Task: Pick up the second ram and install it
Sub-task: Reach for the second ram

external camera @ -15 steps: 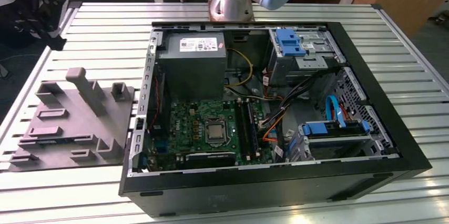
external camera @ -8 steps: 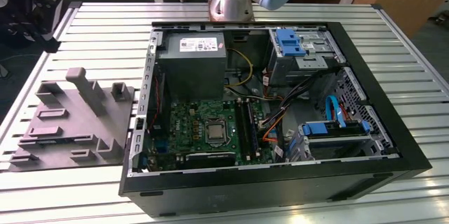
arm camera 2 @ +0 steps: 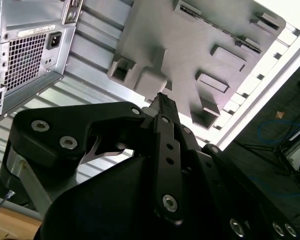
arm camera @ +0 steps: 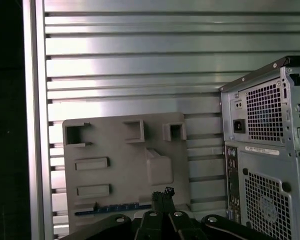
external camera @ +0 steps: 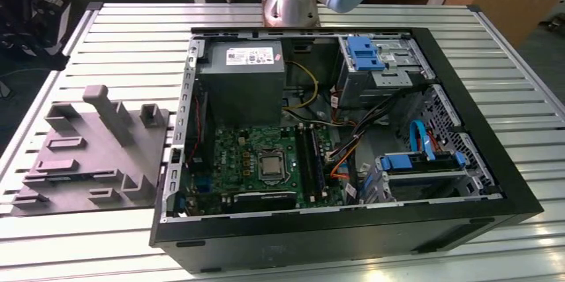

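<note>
The second ram (arm camera: 112, 209) shows in the first wrist view as a thin dark blue strip, standing on edge in a slot along one edge of the grey fixture plate (arm camera: 115, 145). My gripper (arm camera: 162, 192) hangs well above the table, with its tips over the plate close to that strip. In the second wrist view the gripper (arm camera 2: 161, 97) has its black fingers pressed together with nothing between them. The open computer case (external camera: 353, 229) lies on the table with the motherboard's long black memory slots (external camera: 311, 156) exposed.
The grey fixture plate (external camera: 88, 156) with raised blocks lies at the exterior view's left, beside the case. The case's rear panel (arm camera: 265, 150) stands near the gripper. A slatted aluminium table (external camera: 132, 30) carries everything. Blue drive brackets (external camera: 366, 53) and cables fill the case's other side.
</note>
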Motion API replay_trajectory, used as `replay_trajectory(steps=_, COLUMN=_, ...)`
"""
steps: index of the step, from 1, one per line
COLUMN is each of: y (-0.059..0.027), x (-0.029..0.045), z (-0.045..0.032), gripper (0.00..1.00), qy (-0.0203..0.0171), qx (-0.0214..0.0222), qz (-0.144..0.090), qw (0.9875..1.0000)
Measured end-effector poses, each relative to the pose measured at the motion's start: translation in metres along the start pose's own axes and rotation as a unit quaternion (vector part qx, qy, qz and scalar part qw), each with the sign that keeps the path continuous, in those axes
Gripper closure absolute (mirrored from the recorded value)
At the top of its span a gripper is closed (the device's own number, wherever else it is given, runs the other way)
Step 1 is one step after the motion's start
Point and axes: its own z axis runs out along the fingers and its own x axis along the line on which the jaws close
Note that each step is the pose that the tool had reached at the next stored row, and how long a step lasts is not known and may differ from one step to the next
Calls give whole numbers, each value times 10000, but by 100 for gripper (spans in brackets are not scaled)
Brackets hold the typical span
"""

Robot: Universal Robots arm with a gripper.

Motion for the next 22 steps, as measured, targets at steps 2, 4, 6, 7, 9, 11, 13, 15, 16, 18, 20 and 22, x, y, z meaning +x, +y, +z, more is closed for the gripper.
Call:
replay_trajectory(steps=2, y=-7, x=17, z=5, gripper=90, qy=0, qx=0, qz=0, qw=10000)
replay_trajectory(steps=4, y=-12, x=29, z=10, gripper=90, qy=0, qx=0, qz=0, qw=10000)
replay_trajectory(steps=6, y=-17, x=45, z=16, gripper=90, qy=0, qx=0, qz=0, qw=10000)
replay_trajectory(steps=7, y=-20, x=56, z=19, gripper=90, qy=0, qx=0, qz=1, qw=10000)
replay_trajectory(steps=9, y=-28, x=80, z=26, gripper=90, qy=0, qx=0, qz=0, qw=10000)
replay_trajectory(steps=11, y=-39, x=104, z=34, gripper=90, qy=1, qx=0, qz=0, qw=10000)
replay_trajectory(steps=13, y=-51, x=126, z=47, gripper=90, qy=0, qx=0, qz=-1, qw=10000)
replay_trajectory(steps=15, y=-63, x=147, z=61, gripper=90, qy=0, qx=0, qz=0, qw=10000)
replay_trajectory(steps=16, y=-69, x=155, z=68, gripper=90, qy=0, qx=0, qz=0, qw=10000)
replay_trajectory(steps=18, y=-79, x=170, z=81, gripper=90, qy=0, qx=0, qz=0, qw=10000)
replay_trajectory(steps=20, y=-88, x=187, z=96, gripper=90, qy=0, qx=0, qz=0, qw=10000)
replay_trajectory(steps=22, y=-92, x=198, z=107, gripper=90, qy=0, qx=0, qz=0, qw=10000)
